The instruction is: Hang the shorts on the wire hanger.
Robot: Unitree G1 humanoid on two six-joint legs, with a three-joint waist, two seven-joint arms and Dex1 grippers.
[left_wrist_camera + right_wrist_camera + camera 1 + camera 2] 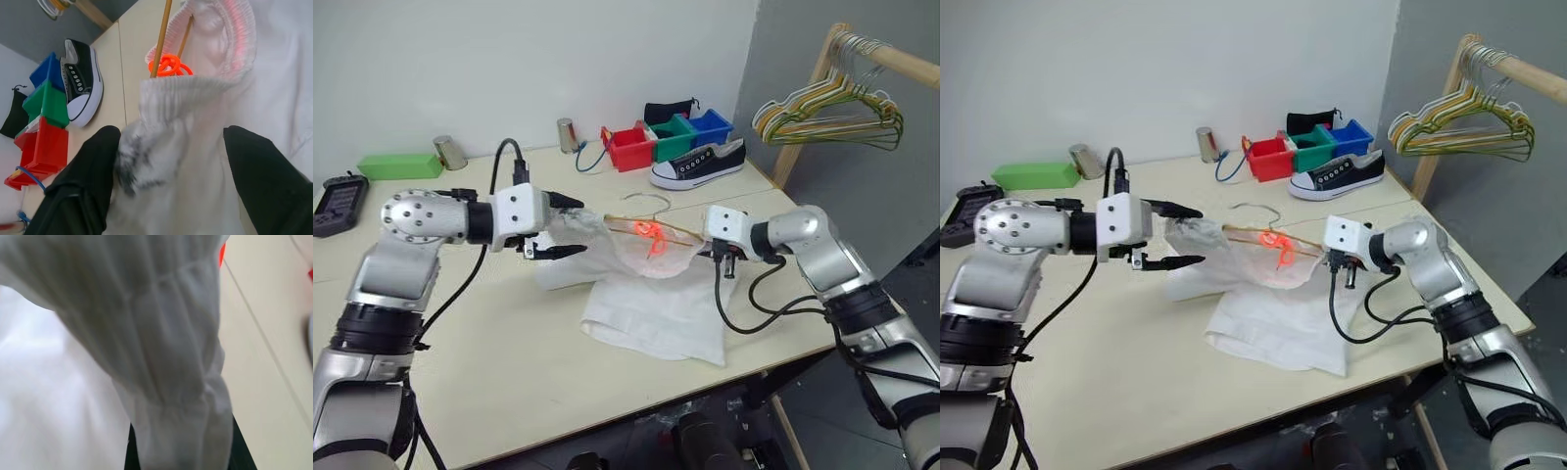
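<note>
The white shorts lie on the table with their waistband lifted between my two grippers. The wire hanger runs inside the waistband, its hook pointing toward the back, and an orange drawstring sits beside it. My left gripper is open at the left end of the waistband, its black fingers standing apart on either side of the bunched elastic. My right gripper is shut on the right end of the waistband, with fabric pinched between its fingers.
Behind the shorts lie a black sneaker and red, green and blue bins. Two metal cups, a green box and a black device sit at the back left. A wooden rail with bunched hangers stands at the right.
</note>
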